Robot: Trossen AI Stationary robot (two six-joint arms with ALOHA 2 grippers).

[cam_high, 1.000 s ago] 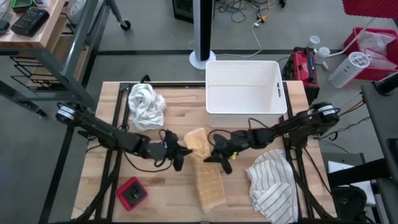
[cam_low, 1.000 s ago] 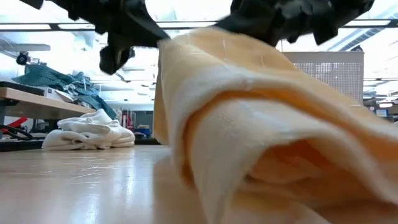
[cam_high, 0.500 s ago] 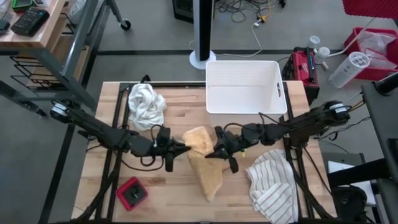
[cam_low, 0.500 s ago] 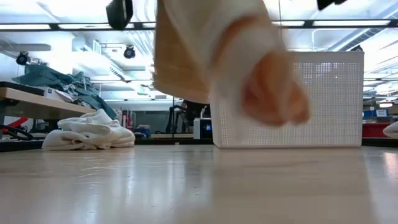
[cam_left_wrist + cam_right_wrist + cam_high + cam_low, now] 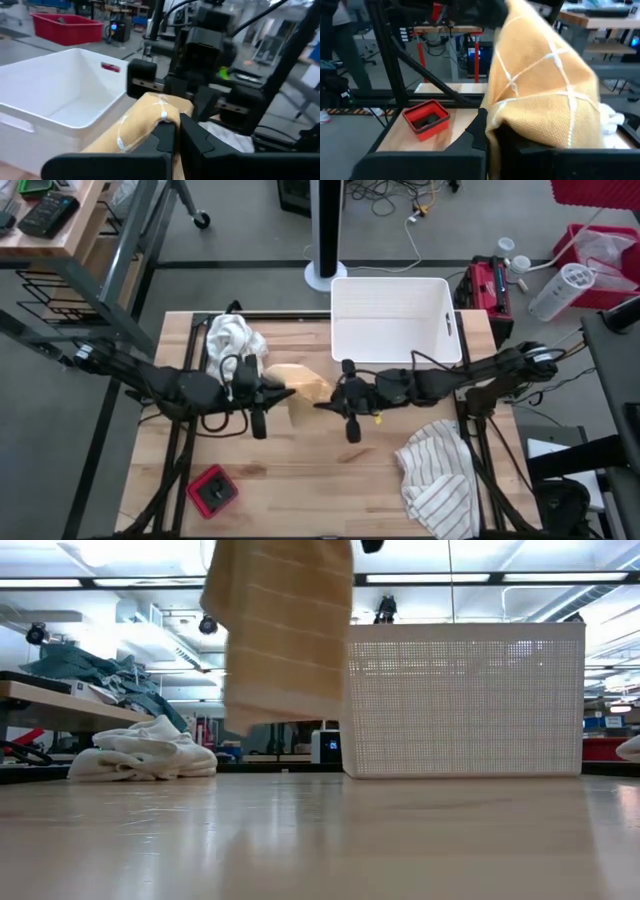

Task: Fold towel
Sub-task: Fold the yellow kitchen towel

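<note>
Mid-frame, left gripper (image 5: 287, 392) and right gripper (image 5: 320, 404) both pinch the yellow towel (image 5: 300, 386), lifted clear; next: lay flat, fold.

Yellow towel (image 5: 297, 383) now lifted clear (off table (image 5: 300, 480)).

**Cloth, wood and plastic on view**

The orange towel (image 5: 300, 385) is woven cloth, matt, with thin pale stripes in a grid. The bench (image 5: 290, 470) is light wood in glued strips, smooth, with a soft sheen seen from low down. The white basket (image 5: 395, 320) is plastic with finely perforated walls. The white towel (image 5: 235, 348) looks soft and crumpled; the striped cloth (image 5: 438, 475) is thin. The small red tray (image 5: 212, 491) is glossy plastic.
</note>
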